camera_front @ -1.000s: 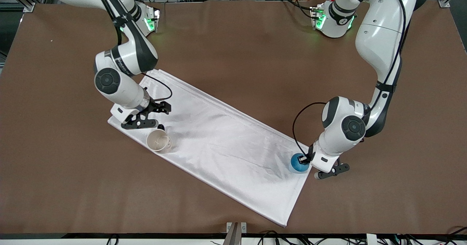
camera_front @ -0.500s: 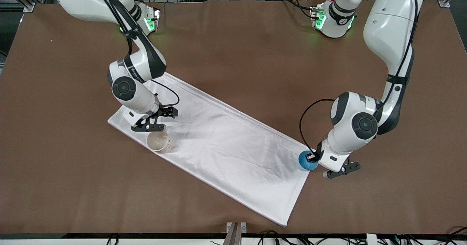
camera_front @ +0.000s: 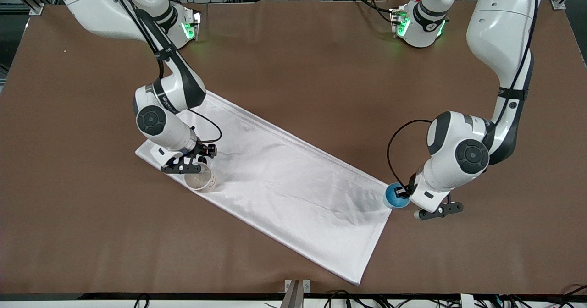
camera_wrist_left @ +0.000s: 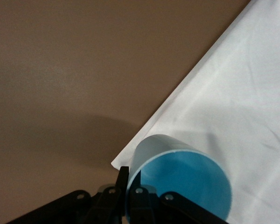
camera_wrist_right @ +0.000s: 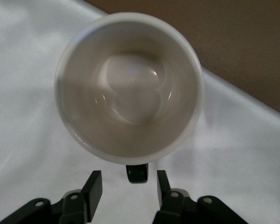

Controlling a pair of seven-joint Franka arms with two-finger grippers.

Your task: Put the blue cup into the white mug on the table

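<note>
The blue cup (camera_front: 394, 197) hangs over the corner of the white cloth at the left arm's end. My left gripper (camera_front: 403, 192) is shut on its rim, one finger inside and one outside; the left wrist view shows the cup (camera_wrist_left: 177, 172) in my left gripper (camera_wrist_left: 130, 186). The white mug (camera_front: 200, 178) stands upright and empty on the cloth toward the right arm's end. My right gripper (camera_front: 193, 162) is open right beside it. In the right wrist view the mug (camera_wrist_right: 128, 84) has its black handle (camera_wrist_right: 137, 173) between the open fingers of my right gripper (camera_wrist_right: 129, 186), not touching them.
A white rectangular cloth (camera_front: 284, 179) lies slantwise across the middle of the brown table (camera_front: 321, 60). The arms' bases with green lights stand along the table's edge farthest from the front camera.
My left gripper has carried the blue cup off toward the left arm's end, over the cloth's corner. My right gripper has come down closer to the mug's handle.
</note>
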